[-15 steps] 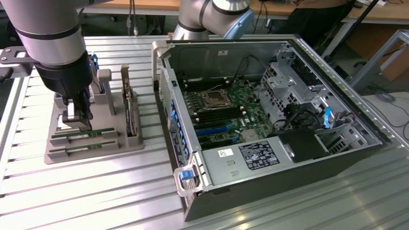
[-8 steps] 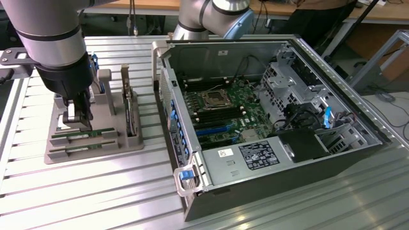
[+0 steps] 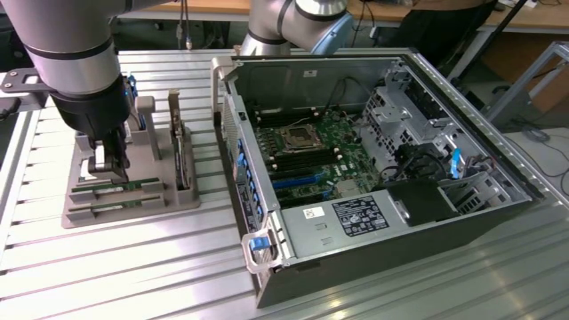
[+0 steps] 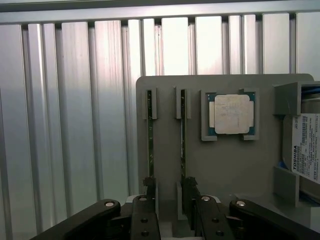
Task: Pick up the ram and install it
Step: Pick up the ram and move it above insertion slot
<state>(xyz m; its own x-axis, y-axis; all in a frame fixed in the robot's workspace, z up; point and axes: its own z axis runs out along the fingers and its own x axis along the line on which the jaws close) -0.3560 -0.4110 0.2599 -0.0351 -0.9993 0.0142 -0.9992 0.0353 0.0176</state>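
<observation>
Arm (image 3: 76, 60) vertical, hand (image 3: 108, 175) partly open

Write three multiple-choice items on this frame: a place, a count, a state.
1. Where does the processor chip sit?
A. on the table
B. in a holder on the gray fixture
C. inside the computer case
2. How many ram sticks stand in the fixture?
A. one
B. two
C. four
3. How is the gripper?
A. open
B. shut on a ram stick
C. shut on the processor chip
Key: B, the wrist view shows it framed beside the sticks; B, two thin edges stand side by side; A, its fingers stand apart.
</observation>
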